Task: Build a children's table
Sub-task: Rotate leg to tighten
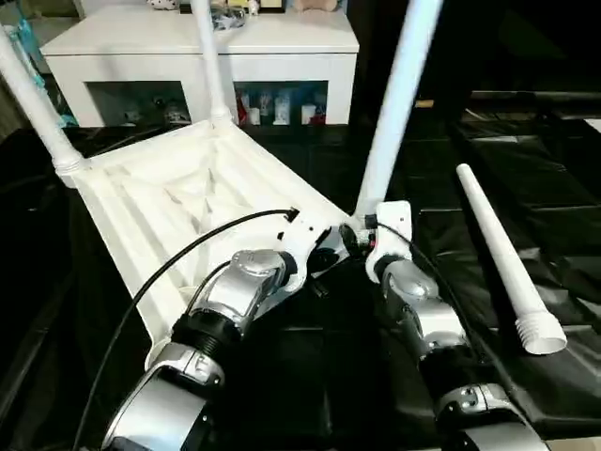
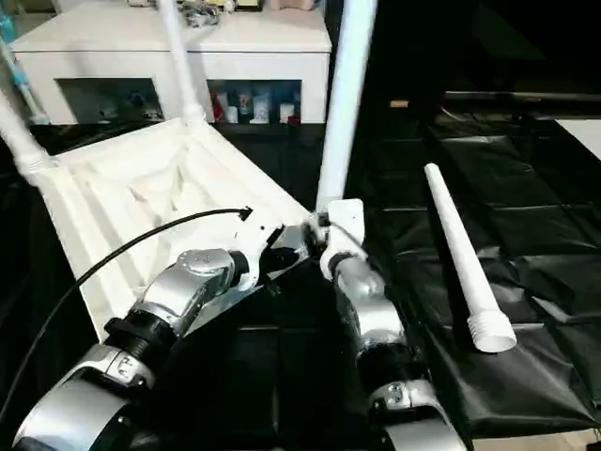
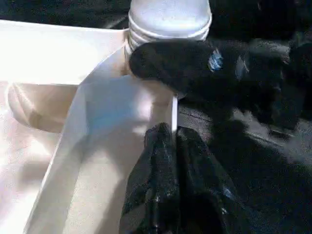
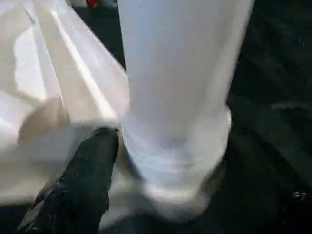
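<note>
The children's table top (image 1: 178, 202) lies upside down on black cloth, ribbed underside up. Three white legs stand in its corner sockets: one at the far left (image 1: 28, 94), one at the back (image 1: 208, 56), and one at the near right corner (image 1: 399, 103). My left gripper (image 3: 174, 141) is shut on the thin rim wall of the top just beside that near right socket. My right gripper (image 1: 362, 240) sits round the threaded base of the near right leg (image 4: 175, 97), with one black finger (image 4: 90, 170) close beside the collar and its jaws standing wide. A fourth leg (image 1: 502, 258) lies loose on the cloth to the right.
A white cabinet (image 1: 197, 47) with small items on its shelf stands behind the table top. Black cloth (image 1: 526, 169) covers the work surface. A black cable (image 1: 169, 268) arcs over my left forearm across the top's near edge.
</note>
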Controlling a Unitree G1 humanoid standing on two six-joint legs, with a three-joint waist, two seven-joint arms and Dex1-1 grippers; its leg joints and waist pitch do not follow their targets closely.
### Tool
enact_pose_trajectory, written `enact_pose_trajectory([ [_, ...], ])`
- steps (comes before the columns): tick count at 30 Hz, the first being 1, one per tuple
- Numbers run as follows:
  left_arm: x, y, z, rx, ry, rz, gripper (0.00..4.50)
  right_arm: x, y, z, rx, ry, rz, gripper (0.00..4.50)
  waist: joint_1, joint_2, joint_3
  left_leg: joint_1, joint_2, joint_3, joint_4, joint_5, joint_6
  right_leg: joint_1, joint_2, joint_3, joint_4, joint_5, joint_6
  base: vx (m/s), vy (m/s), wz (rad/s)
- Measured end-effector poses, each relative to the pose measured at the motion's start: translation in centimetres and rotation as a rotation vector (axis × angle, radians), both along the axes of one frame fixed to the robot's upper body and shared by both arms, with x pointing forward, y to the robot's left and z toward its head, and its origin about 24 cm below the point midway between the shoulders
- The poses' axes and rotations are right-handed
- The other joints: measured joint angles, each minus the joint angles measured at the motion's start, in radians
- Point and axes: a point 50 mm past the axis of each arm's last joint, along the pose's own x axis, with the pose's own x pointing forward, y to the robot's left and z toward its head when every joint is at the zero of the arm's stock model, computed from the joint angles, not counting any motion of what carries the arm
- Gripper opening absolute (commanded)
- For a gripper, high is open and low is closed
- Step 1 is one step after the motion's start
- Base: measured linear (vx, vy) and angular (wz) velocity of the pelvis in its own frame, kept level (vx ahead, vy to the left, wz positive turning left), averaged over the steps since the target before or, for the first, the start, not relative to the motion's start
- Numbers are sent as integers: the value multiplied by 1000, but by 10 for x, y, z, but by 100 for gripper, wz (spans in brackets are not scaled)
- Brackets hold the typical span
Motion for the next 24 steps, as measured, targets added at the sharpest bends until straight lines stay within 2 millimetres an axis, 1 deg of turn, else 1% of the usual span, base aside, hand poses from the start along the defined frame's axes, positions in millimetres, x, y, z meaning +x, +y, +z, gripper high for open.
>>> enact_pose_trajectory([
  [4, 0, -1, 1, 1, -14, -17, 0, -3, -5, 9, 3, -66, 28, 374, 1, 0, 0, 0, 0, 0, -3, 0, 0, -1, 0, 0, -3, 0, 0, 0, 0, 0],
  [5, -1, -1, 1, -5, -16, -31, 0, -5, -9, 16, 5, -107, 34, 374, 3, 0, 0, -1, 0, 0, -4, 0, 0, -2, 0, 0, -3, 1, 1, 0, 0, 0],
  [8, -1, -3, 1, -5, -23, -48, 0, -12, -17, 30, -6, -176, 48, 374, 13, 1, 0, -1, 0, 0, -8, 0, 0, -2, 0, 0, -3, 1, 1, 0, 0, 0],
  [9, -1, -3, 1, -5, -24, -49, 0, -14, -19, 32, -6, -183, 53, 374, 15, 1, 0, -1, 0, 0, -9, 0, 0, -2, 0, 0, -3, 1, 1, 0, 0, 0],
  [10, -1, -2, 1, -6, -24, -48, 27, -17, -20, 32, -5, -188, 54, 382, 16, 1, 0, -1, 0, 0, -11, 0, 0, -3, 0, -1, -3, 1, 1, 0, 0, 0],
  [11, -1, -2, 1, -14, -22, -46, 44, -19, -23, 33, -6, -188, 54, 385, 17, 1, 0, -1, 0, 1, -12, 0, 0, -3, 0, -1, -3, 0, 1, 0, 0, 0],
  [12, -1, 0, 2, -35, -18, -41, 44, -21, -25, 32, -6, -186, 52, 385, 18, 0, 0, -1, 0, 1, -13, 0, 0, -5, 0, -1, -3, 0, 1, 0, 0, 0],
  [13, -1, 1, 3, -57, -16, -40, 58, -25, -28, 32, -10, -190, 51, 385, 19, -2, 1, -2, 0, 0, -13, 0, 0, -7, 0, -2, -3, 0, 1, 0, 0, 0],
  [15, -1, 7, 5, -86, -20, -38, 58, -33, -35, 30, -21, -189, 56, 385, 18, -5, 3, -8, 0, 0, -11, 1, -1, -12, 1, -2, -2, 2, 0, 0, 0, 0],
  [16, -1, 10, 6, -89, -20, -33, 66, -35, -37, 29, -24, -182, 59, 385, 16, -5, 3, -11, 0, 0, -10, 1, -1, -13, 1, -2, -2, 4, -3, 0, 0, 0],
  [17, -2, 14, 9, -104, -33, -32, 90, -37, -38, 28, -31, -170, 70, 385, 12, -5, 3, -13, 1, 0, -9, 1, 0, -14, 1, -2, -2, 5, -4, 0, 0, 0],
  [19, -1, 21, 16, -125, -58, -24, 96, -38, -38, 29, -37, -163, 89, 385, 10, -6, 4, -16, 1, 0, -7, 1, 0, -16, 1, -2, -3, 5, -4, 0, 0, 0],
  [21, -4, 36, 30, -180, -96, -36, 116, -38, -32, 29, -40, -153, 127, 385, 6, -8, 5, -17, 1, 0, -8, 1, 1, -17, 1, -1, -3, 4, -3, 0, 0, 0],
  [24, -4, 61, 50, -212, -153, -20, 116, -39, -24, 27, -49, -124, 166, 385, 13, -8, 5, -18, 1, 1, -7, 4, 5, -23, 1, -1, -3, 4, -3, 0, 0, 0],
])
